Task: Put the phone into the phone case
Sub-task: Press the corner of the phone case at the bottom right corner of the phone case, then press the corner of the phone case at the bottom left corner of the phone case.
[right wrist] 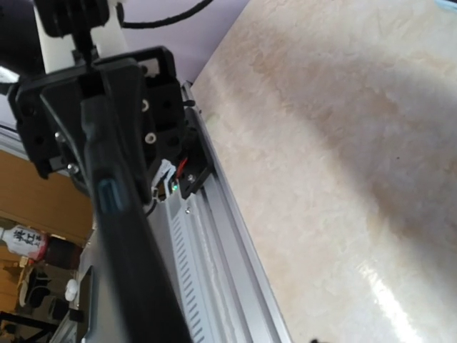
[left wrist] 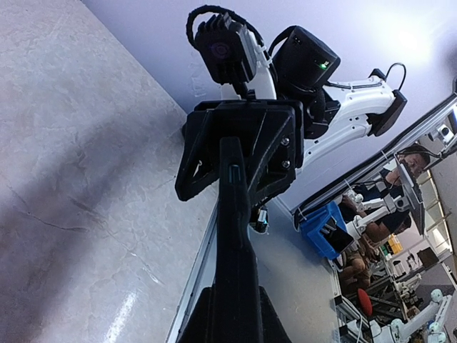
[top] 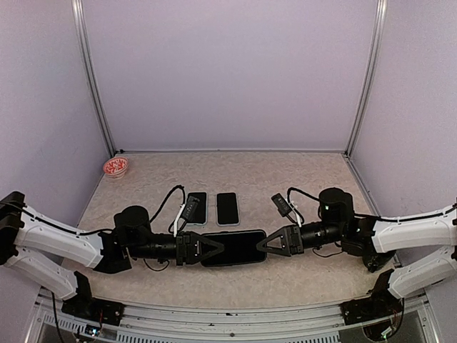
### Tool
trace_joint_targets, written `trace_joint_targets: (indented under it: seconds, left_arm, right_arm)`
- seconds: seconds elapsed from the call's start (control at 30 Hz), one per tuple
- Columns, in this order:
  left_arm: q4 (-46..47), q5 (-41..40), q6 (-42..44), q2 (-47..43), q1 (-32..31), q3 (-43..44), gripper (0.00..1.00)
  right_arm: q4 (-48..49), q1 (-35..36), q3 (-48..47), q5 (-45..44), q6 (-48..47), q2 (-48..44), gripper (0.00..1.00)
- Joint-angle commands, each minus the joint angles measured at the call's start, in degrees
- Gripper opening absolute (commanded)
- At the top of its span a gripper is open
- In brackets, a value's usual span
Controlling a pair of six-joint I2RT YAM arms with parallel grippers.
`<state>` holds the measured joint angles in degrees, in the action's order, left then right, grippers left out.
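Observation:
A black phone (top: 234,247) hangs well above the table between my two arms. Its rim looks matt, like a phone case, but I cannot tell case from phone. My left gripper (top: 218,247) is shut on its left end. In the left wrist view the phone (left wrist: 233,236) runs edge-on from between my fingers (left wrist: 275,325) toward the right gripper's black mount (left wrist: 243,150). My right gripper (top: 263,244) sits at the phone's right end. In the right wrist view the phone's edge (right wrist: 132,271) lies far left with no finger on it, so the jaws stand apart.
Two more flat devices lie side by side on the table behind the held phone, both black with pale rims. A small red-and-white bowl (top: 115,167) sits at the back left corner. The table's metal front rail (right wrist: 228,271) runs below the grippers.

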<state>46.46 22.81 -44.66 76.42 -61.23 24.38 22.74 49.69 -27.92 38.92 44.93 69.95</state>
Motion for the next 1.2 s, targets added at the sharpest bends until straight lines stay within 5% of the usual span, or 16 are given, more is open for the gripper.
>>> trace_joint_targets:
  seconds: [0.0,0.33,0.7,1.17]
  left_arm:
    - [6.4,-0.7,1.1,-2.9,-0.1,-0.2,0.00]
    - [7.5,-1.6,0.7,-4.1,0.2,-1.1,0.00]
    - [7.3,-2.2,0.5,-4.8,0.5,-1.2,0.00]
    - [6.1,-2.5,1.2,-5.0,0.4,-1.0,0.00]
  right_arm:
    - [4.0,-0.4,1.2,1.9,1.5,-0.3,0.47]
    - [13.1,-0.4,3.1,8.0,4.7,0.5,0.48]
    - [15.4,-0.3,2.6,9.6,6.7,2.8,0.28]
    - [16.6,-0.4,2.2,10.2,7.6,4.4,0.19]
